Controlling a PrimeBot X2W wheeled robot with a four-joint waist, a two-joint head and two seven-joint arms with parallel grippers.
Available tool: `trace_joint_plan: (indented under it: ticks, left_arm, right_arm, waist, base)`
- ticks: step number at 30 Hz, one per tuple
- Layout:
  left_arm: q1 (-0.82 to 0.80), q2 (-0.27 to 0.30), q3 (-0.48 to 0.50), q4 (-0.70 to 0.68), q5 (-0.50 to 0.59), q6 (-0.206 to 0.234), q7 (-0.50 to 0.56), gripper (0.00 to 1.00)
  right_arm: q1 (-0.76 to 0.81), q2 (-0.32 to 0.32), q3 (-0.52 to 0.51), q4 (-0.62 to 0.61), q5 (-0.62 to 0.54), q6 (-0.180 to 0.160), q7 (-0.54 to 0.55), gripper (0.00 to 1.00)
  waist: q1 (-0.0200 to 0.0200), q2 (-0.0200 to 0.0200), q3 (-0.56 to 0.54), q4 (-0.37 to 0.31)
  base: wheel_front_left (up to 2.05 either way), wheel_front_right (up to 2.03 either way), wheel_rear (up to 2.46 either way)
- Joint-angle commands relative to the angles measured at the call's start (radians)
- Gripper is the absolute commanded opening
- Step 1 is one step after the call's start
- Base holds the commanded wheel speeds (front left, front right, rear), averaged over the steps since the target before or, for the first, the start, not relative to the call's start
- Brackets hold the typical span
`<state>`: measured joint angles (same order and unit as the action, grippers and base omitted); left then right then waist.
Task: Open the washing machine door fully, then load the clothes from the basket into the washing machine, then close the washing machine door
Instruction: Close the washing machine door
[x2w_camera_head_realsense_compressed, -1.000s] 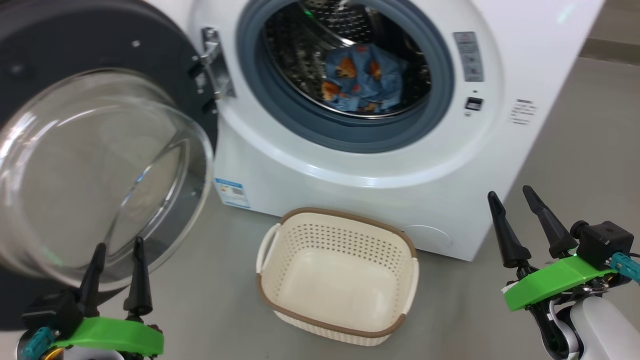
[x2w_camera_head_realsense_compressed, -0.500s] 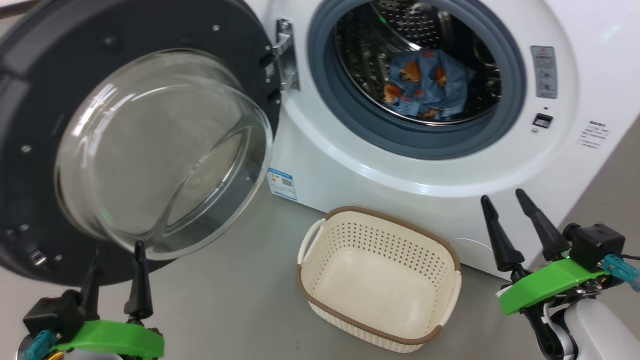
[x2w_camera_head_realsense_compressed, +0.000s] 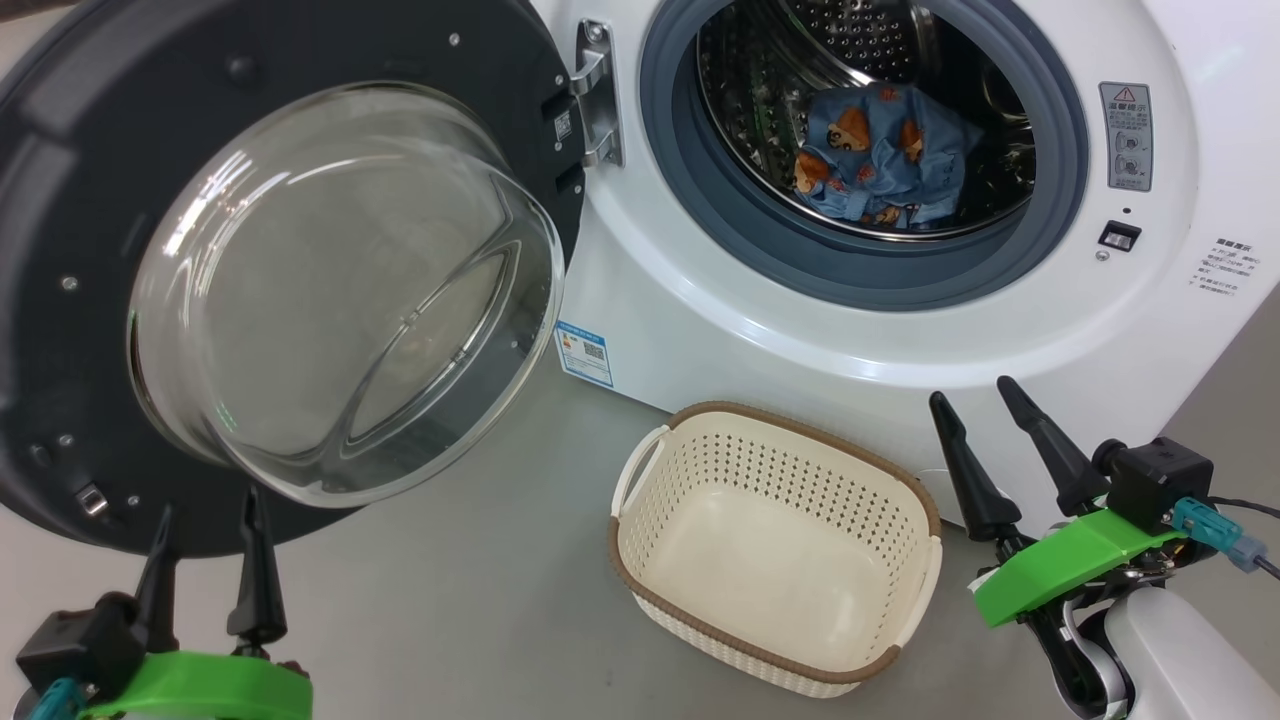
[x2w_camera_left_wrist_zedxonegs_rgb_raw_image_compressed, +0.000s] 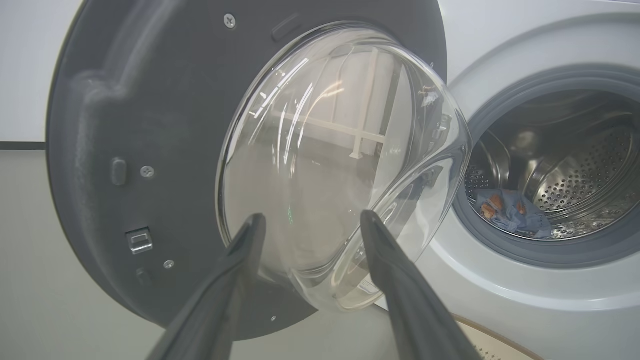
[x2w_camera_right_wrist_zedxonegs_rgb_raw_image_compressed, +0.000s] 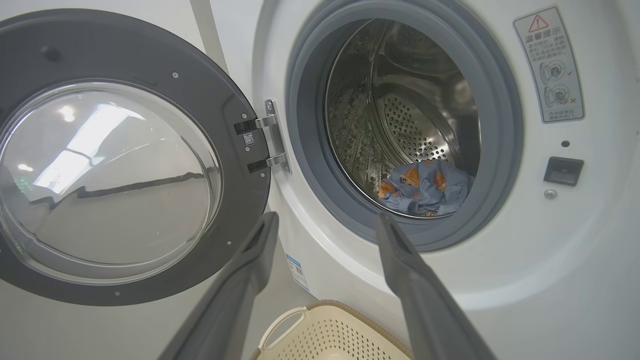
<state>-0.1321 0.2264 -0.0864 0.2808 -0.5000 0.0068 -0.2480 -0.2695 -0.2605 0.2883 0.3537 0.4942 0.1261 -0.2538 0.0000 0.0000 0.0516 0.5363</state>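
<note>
2 unchanged: left gripper (x2w_camera_head_realsense_compressed: 208, 500) and right gripper (x2w_camera_head_realsense_compressed: 969, 389) stay spread.

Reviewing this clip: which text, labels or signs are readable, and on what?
"温馨提示", under a red warning triangle, on the grey sticker on the washing machine front.
Its finer lines: too small.
Blue label, lower front: unreadable.
Small print, far right: blurred.
Code tag by the hinge: unreadable.
</note>
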Motion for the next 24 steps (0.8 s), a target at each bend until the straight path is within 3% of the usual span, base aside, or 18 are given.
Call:
trace_joint_plan:
  ticks: [1, 20, 21, 23, 24]
  left_arm:
    - [-0.005, 0.028, 0.043, -0.032, -0.002, 0.008, -0.01, 1.0]
    - [-0.012, 0.043, 0.031, -0.041, -0.001, 0.007, -0.005, 1.0]
    - [-0.013, 0.045, 0.03, -0.041, -0.002, 0.006, -0.004, 0.92]
    - [-0.017, 0.05, 0.03, -0.044, -0.002, 0.004, -0.004, 0.38]
    - [-0.019, 0.053, 0.031, -0.045, -0.002, 0.002, -0.004, 0.04]
  right_arm:
    - [-0.03, -0.014, 0.021, -0.017, 0.01, 0.005, -0.008, 1.0]
    - [0.004, -0.016, 0.013, -0.022, 0.017, 0.005, -0.008, 1.0]
    - [0.007, -0.015, 0.012, -0.024, 0.016, 0.005, -0.008, 1.0]
    - [0.012, -0.014, 0.01, -0.026, 0.015, 0.005, -0.008, 1.0]
    - [0.015, -0.014, 0.009, -0.027, 0.014, 0.005, -0.008, 1.0]
  waist:
    - [0.0, 0.0, 0.001, 0.0]
    - [0.0, 0.0, -0.026, -0.011]
    - [0.0, 0.0, -0.028, -0.012]
    - [0.0, 0.0, -0.031, -0.013]
    - [0.0, 0.0, -0.032, -0.014]
  base:
    - [0.0, 0.0, 0.0]
    - [0.0, 0.0, 0.0]
    - [0.0, 0.0, 0.0]
    - [0.0, 0.0, 0.0]
    - [0.0, 0.0, 0.0]
